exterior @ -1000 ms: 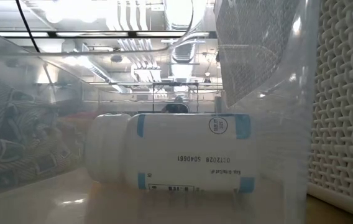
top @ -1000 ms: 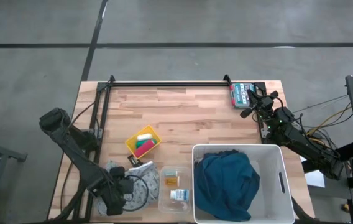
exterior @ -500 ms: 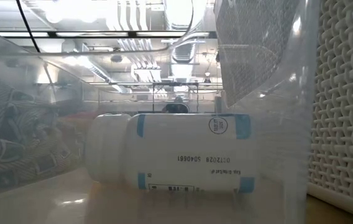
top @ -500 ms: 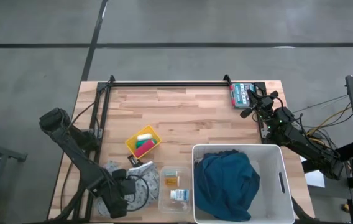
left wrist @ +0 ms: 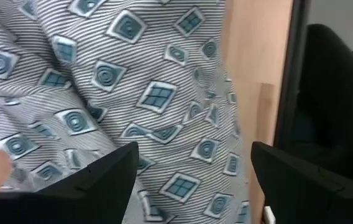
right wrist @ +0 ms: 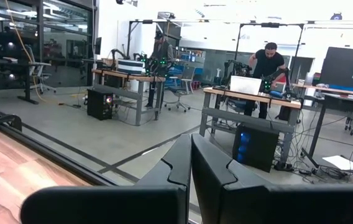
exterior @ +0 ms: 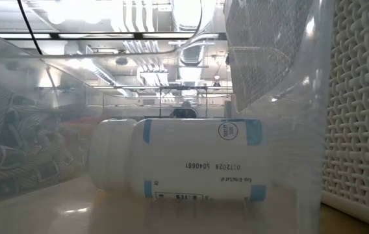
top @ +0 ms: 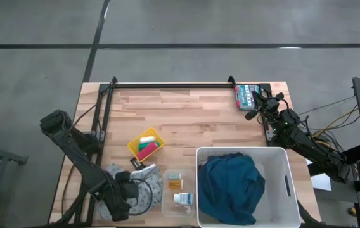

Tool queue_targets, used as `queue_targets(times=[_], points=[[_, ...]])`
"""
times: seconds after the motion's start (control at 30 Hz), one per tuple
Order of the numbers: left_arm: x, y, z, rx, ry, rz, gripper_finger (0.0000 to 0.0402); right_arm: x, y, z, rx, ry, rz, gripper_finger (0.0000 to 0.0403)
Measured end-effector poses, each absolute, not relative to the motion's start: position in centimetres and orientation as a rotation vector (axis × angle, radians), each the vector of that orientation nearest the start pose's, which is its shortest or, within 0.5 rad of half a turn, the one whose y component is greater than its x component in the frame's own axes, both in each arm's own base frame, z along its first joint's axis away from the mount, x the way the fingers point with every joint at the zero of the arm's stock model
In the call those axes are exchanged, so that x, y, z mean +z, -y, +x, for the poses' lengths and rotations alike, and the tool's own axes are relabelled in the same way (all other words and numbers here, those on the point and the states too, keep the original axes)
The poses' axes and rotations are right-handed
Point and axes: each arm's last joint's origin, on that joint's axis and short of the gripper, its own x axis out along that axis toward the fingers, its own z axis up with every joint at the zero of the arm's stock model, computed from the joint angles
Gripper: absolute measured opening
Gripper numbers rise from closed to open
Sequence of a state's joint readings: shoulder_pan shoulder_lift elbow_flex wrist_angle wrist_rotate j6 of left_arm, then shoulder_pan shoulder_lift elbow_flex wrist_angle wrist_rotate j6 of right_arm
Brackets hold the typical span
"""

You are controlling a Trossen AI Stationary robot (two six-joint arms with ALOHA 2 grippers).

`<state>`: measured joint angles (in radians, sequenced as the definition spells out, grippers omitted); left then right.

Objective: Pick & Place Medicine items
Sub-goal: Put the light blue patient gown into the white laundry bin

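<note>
Two medicine items lie in a clear plastic container [top: 179,194] at the table's near edge: a small orange one [top: 175,184] and a white bottle with blue bands [top: 181,199]. The bottle lies on its side, filling the low view [exterior: 178,159]. My left gripper [top: 122,196] hangs open over a grey patterned cloth [left wrist: 133,93] left of the container, fingers pointing steeply down with the cloth beneath them [left wrist: 192,186]. My right gripper [top: 253,106] rests shut at the far right corner, pointing out past the table edge [right wrist: 191,174].
A yellow tray [top: 146,144] with small items sits mid-table. A white basket [top: 286,183] holding a blue cloth [top: 231,183] stands right of the container. A green-white box [top: 244,96] lies by my right gripper. A black frame [top: 167,84] runs along the far edge.
</note>
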<state>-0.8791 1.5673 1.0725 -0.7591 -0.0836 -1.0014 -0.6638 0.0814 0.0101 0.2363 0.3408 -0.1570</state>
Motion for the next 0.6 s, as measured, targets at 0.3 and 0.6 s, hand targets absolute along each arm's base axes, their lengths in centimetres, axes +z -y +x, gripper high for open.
queue_targets(times=[0.3,0.6], points=[[19.4,21.7,18.3,0.050,-1.324,-0.299,0.0317,18.3,6.9,7.2,-1.014,0.091,-0.171,0.0008],[17.9,21.6,18.2,0.030,-1.292,-0.361,0.0317,18.3,6.9,7.2,-1.014,0.091,-0.171,0.0008]])
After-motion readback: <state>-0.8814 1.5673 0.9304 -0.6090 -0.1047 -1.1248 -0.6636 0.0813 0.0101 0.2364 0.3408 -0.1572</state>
